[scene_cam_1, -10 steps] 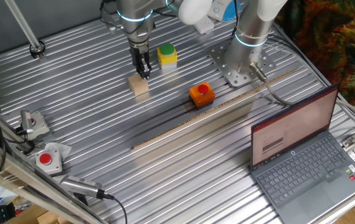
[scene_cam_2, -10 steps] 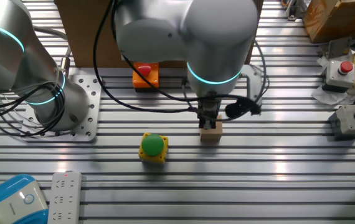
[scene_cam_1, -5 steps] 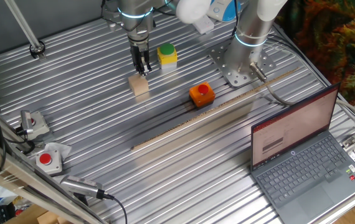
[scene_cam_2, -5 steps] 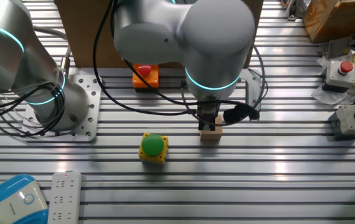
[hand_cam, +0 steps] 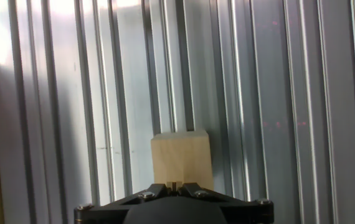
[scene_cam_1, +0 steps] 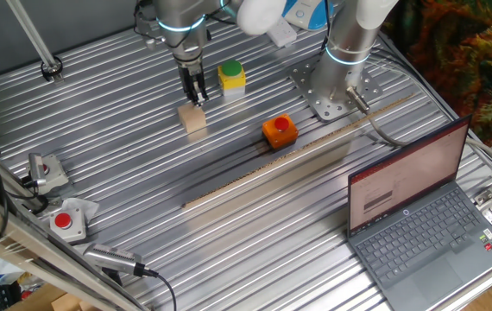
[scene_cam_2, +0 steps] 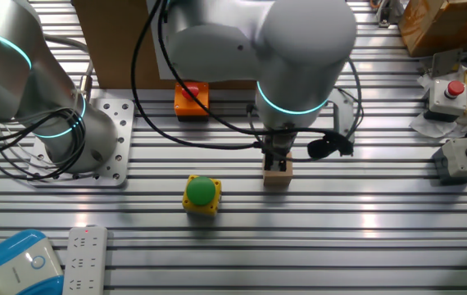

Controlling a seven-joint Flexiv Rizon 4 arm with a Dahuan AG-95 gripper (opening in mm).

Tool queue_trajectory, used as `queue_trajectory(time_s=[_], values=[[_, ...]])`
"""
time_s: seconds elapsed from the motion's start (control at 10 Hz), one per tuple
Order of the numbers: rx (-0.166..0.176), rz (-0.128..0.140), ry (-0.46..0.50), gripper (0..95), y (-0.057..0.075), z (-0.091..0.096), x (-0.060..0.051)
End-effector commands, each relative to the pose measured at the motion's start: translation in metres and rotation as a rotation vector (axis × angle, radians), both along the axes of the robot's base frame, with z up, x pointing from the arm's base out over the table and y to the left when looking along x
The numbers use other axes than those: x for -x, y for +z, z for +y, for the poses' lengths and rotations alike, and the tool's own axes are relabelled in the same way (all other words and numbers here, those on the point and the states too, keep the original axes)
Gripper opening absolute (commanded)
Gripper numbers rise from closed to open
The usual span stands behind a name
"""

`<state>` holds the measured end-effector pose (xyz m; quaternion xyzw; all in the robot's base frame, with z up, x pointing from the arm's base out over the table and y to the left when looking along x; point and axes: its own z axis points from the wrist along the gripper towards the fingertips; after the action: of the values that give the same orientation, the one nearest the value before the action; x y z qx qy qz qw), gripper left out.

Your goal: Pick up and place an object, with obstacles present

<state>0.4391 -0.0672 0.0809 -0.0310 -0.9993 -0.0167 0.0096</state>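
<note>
Directly beneath the hand [scene_cam_1: 196, 97] sits the wooden block [scene_cam_1: 193, 120], resting on the ribbed counter [scene_cam_1: 142, 173] with the fingertips drawn together just above its top face; whether they touch it I cannot tell from these angles. Just beside the hand stands the yellow box with a green button [scene_cam_2: 201, 195], and farther off lies the orange box with a red button [scene_cam_1: 279, 130].

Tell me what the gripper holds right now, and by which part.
Nothing. The gripper is shut, fingertips just above the wooden block, which rests on the table.
</note>
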Motion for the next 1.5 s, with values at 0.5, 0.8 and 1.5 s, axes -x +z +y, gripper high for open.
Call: queue_trajectory(time_s=[0.5,0.8,1.5], values=[[0.040,0.028,-0.023,0.0,0.0001,-0.0001,0.0015],[0.043,0.020,-0.026,0.0,0.0001,-0.0001,0.0015],[-0.016,0.074,0.005,19.0,-0.0007,-0.0006,0.0013]])
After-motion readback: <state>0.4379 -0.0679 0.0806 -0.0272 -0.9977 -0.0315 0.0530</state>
